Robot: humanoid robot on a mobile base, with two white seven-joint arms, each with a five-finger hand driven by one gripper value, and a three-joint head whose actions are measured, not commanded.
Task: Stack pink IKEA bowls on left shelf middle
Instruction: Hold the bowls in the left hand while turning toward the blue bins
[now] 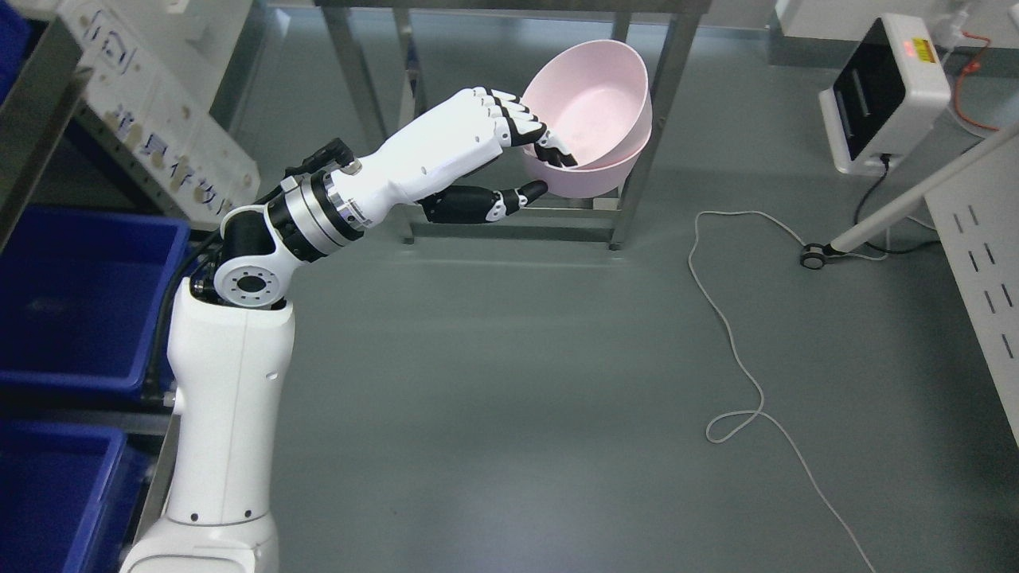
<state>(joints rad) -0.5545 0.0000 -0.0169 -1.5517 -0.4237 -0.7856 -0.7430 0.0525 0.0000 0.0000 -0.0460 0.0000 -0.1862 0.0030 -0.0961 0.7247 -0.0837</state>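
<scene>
Along the lower left edge, the white left arm (pixel 231 414) is rising from the bottom of the picture, bending at a black and silver wrist joint and reaching up toward the middle. Beside it on the left, two blue bins (pixel 76 294) are sitting on a metal shelf (pixel 40 119), one lower and nearer, one above it. Across the bare grey floor (pixel 493 382), a pale cable (pixel 740 350) is snaking and looping toward the lower right. Farther up, the left hand (pixel 525 155) is clamping the rim of the pink bowls (pixel 601 103): four fingers (pixel 525 127) are curling over the near edge into the inside, while the thumb (pixel 501 203) is pressing against the outer wall below. Two bowls are showing, one nested in the other, tilting with the opening facing the camera and held in the air, clear of any shelf. Behind them, the legs of a metal frame (pixel 637 191) are standing on the floor. At the upper right, a white and black device (pixel 884 95) is resting on the floor.
</scene>
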